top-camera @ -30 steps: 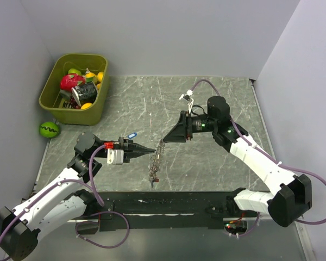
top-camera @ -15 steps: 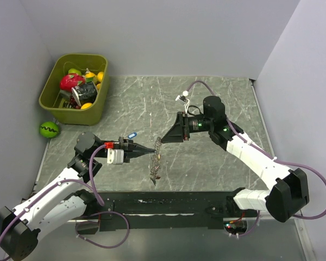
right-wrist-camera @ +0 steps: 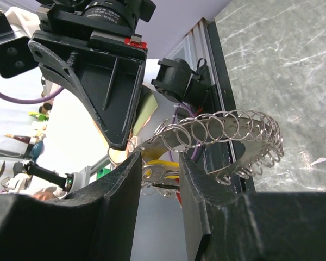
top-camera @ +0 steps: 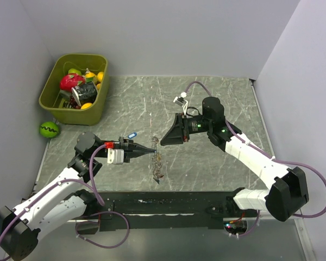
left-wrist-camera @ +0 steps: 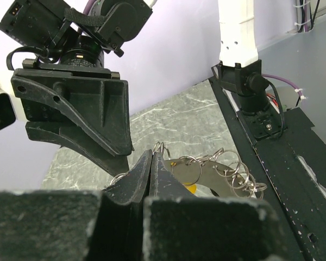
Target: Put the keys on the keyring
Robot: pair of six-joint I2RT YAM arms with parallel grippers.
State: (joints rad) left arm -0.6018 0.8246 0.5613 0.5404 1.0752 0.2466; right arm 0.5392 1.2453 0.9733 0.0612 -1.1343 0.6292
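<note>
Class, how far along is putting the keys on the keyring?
The yellow-tagged key looks threaded. In hand: the left hand is shut on the keyring; the right hand, jaws apart, is empty beside it. Left: threading the blue-tagged key lying on the table.

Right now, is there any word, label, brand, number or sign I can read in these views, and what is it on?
No text is legible in any view.
Dark can in the olive-green plastic bin: pale label markings, too small to read.
</note>
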